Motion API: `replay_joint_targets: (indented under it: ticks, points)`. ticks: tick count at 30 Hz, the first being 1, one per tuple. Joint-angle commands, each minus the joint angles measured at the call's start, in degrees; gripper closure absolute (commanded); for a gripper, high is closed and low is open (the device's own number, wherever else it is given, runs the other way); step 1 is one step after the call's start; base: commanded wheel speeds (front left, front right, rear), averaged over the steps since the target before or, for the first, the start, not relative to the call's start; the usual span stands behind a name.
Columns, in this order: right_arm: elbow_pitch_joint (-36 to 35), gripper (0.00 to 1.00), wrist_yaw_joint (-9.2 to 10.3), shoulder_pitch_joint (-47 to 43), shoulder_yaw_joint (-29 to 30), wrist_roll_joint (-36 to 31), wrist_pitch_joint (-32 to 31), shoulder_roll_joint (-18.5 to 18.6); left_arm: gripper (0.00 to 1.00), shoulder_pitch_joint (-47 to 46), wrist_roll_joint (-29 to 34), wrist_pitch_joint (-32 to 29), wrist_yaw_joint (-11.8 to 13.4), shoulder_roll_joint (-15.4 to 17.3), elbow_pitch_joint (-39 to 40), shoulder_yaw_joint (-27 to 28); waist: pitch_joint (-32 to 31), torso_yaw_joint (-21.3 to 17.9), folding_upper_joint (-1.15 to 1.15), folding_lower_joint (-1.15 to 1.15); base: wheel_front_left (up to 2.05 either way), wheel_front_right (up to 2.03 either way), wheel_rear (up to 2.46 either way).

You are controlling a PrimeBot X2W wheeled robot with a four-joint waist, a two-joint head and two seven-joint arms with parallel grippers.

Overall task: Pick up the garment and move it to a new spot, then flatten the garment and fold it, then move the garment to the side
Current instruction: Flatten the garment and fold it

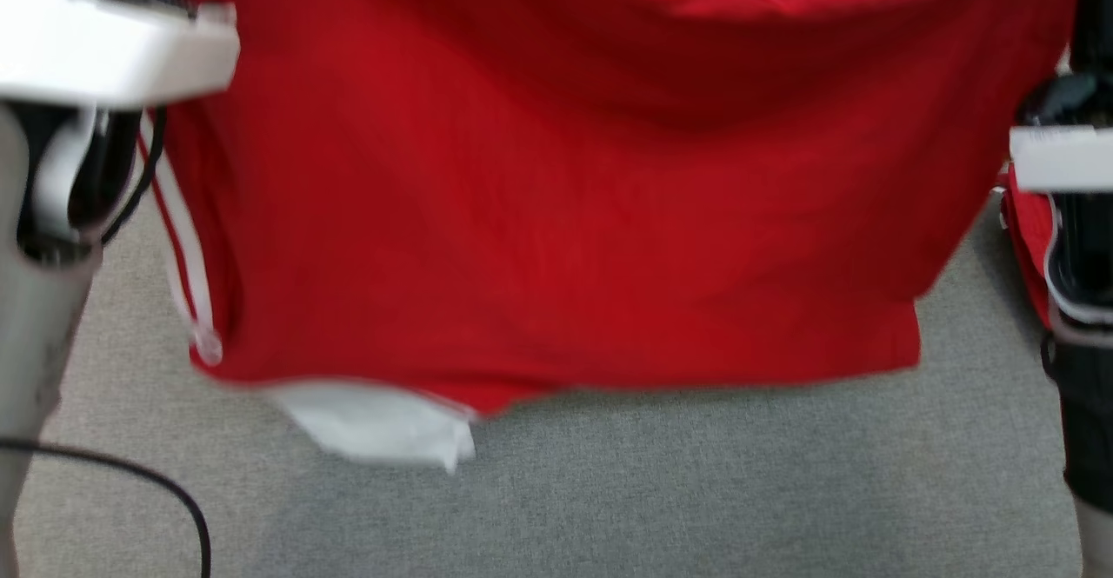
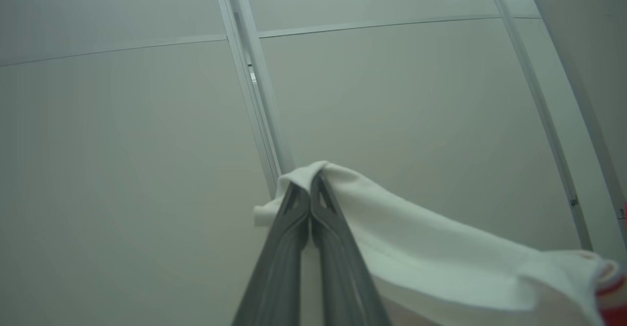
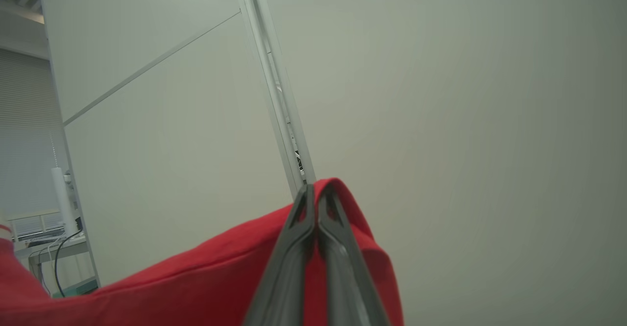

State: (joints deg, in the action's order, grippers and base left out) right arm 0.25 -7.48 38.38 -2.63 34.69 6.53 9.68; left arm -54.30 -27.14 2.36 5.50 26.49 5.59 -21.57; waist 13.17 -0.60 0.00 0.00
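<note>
The left tool (image 2: 309, 191) has its fingers together, clamped on a fold of white hem. The right tool (image 3: 316, 196) is likewise together, clamped on a fold of red edge. Between them the red garment (image 1: 556, 213) hangs spread like a sheet, clear above the grey carpet-like surface (image 1: 696, 491). Its top edge sags and a white panel (image 1: 374, 426) dangles below the lower hem. Judged light, limp cloth, not fragile; it will drape and swing. Corners or hems, held well apart, offer the best hold for flattening.

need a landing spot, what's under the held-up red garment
A grey textured surface shows below the garment, with a black cable at lower left. What lies behind it is hidden.
</note>
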Motion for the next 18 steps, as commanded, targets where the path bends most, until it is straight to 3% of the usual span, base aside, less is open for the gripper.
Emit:
replay_joint_targets:
  ticks: [1, 5, 10, 18]
  points:
    - [3.86, 1.0, -0.03, 4.17, -0.79, -0.2, 0.46, 0.75, 1.0, -4.32, -0.29, 0.34, -1.56, -0.66, -4.41, -0.32, 1.8, -0.29, 0.0, 0.0, 0.0, 0.0, 0.0]
    - [12.3, 1.0, -0.03, 12.01, -3.78, -0.79, 1.33, 1.22, 1.0, -11.06, -0.32, 0.88, -4.54, -2.48, -14.79, -1.6, 3.6, -0.44, 0.0, 0.0, 0.0, 0.0, 0.0]
    - [28.22, 1.0, -0.03, 25.59, -7.14, -2.42, 3.52, 0.57, 1.0, -21.67, 0.05, 2.26, -8.4, -5.32, -32.3, -3.18, 5.91, -0.98, 0.0, 0.0, 0.0, 0.0, 0.0]
    - [52.4, 1.0, -0.03, 42.49, -7.62, -6.48, 7.53, -2.33, 1.0, -32.79, -0.63, 3.62, -10.55, -8.67, -54.47, -3.76, 8.7, -1.33, 0.0, 0.0, 0.0, 0.0, 0.0]
